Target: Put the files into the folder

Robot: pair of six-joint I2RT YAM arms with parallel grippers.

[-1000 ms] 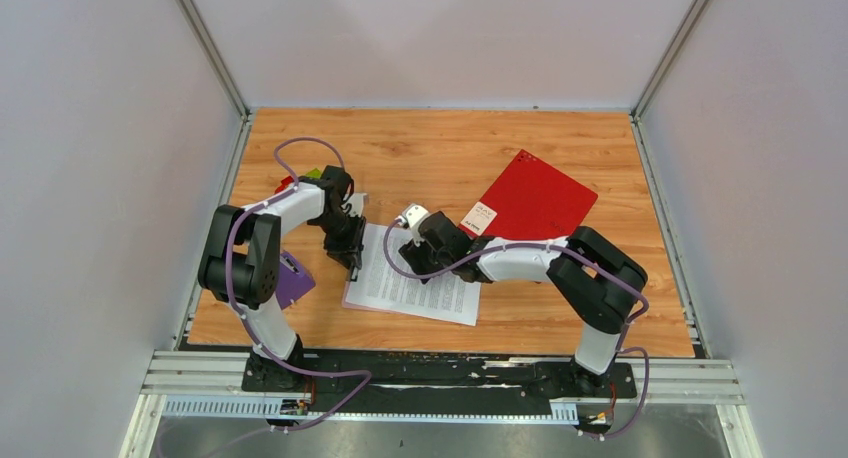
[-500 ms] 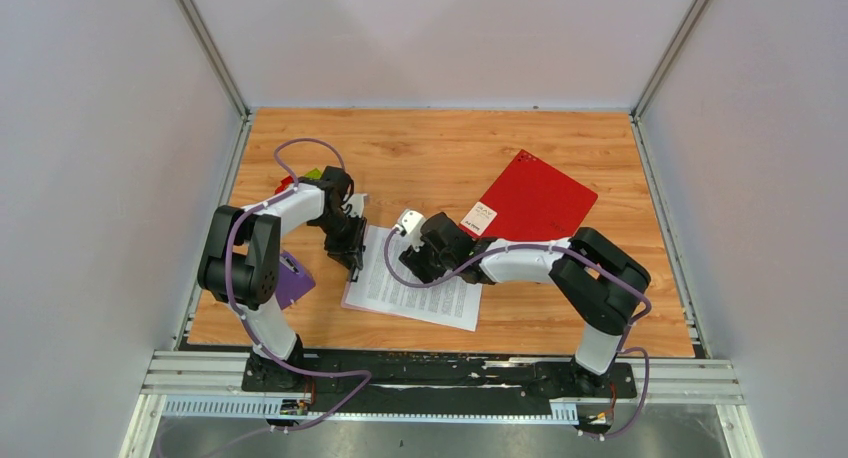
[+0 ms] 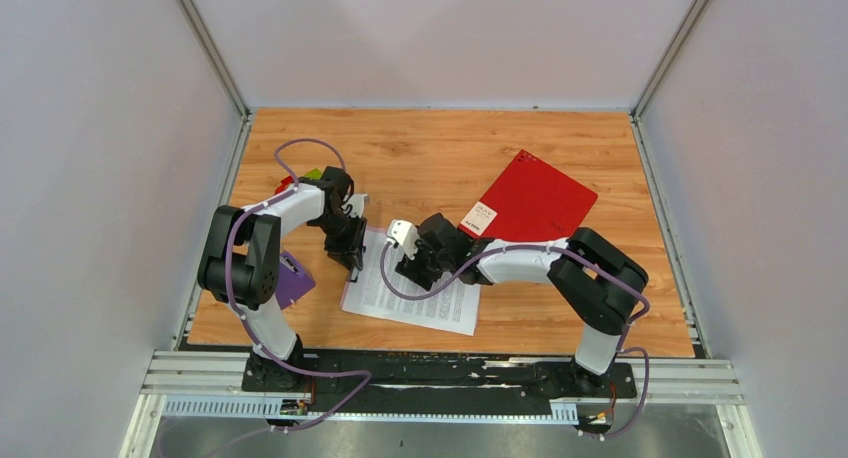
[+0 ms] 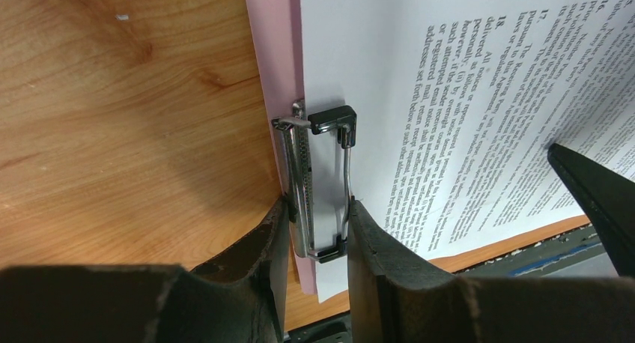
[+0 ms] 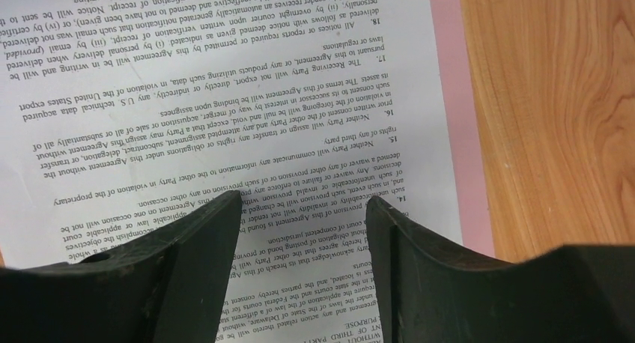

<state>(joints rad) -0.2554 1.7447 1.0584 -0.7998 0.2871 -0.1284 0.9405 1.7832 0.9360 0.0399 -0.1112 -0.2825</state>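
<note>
One red cover (image 3: 535, 198), one purple block (image 3: 293, 280), one clip (image 4: 301, 171) (metal).

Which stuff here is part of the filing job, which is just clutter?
In the job: printed sheets, pink folder under them, metal clip, left claw on the clip, right claw over the sheets.
Lying about: red board, purple object, small green and red items.

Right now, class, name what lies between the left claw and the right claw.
Only the printed files: left claw at their edge, right claw above the text. The top and left wrist views show it.
</note>
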